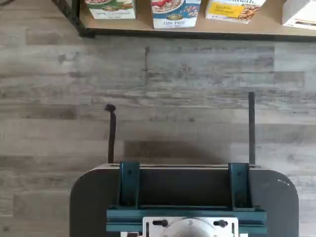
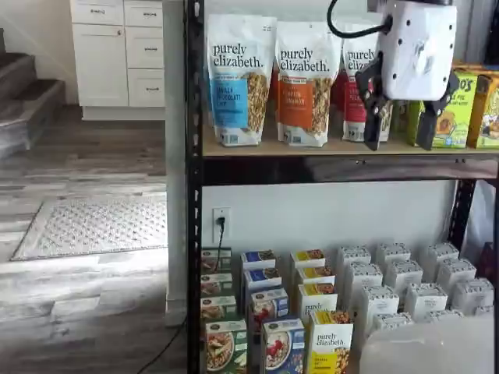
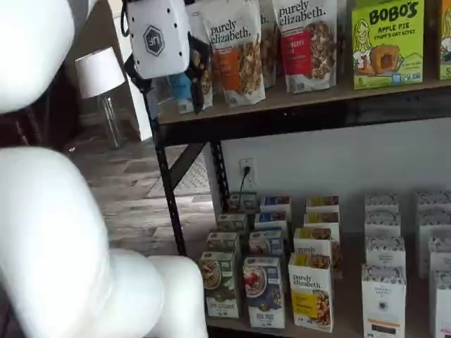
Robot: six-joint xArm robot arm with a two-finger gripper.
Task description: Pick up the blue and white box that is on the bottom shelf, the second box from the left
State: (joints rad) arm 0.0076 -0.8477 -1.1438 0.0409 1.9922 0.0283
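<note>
We are looking at the opening step, as we judge it: the approach has not yet begun. Our hand (image 2: 398, 144) is hanging high in front of the upper tier, its two black fingers (image 2: 374, 117) spread with a plain gap between them and nothing in it. In both shelf views it is sitting level with the granola bags (image 2: 240, 78), well above the goods we are after.

The blue and white box (image 2: 282, 347) is standing upright at the front of the bottom shelf (image 3: 338, 325), just beside the green-fronted box (image 2: 226, 349) on one side and the yellow box (image 2: 330, 347) on the other. More boxes of the same kind are lining up in a row behind it. The wrist view is showing the wood floor (image 1: 173, 98) below, with the front of the blue and white box only just peeking in at the edge.

We are judging that the next move calls for a long descent and a reach forward, then lining the spread fingers up on the box's two sides. The neighbours are standing close, so we are expecting little room for the fingers; a careless entry could nudge the green-fronted or yellow box.
</note>
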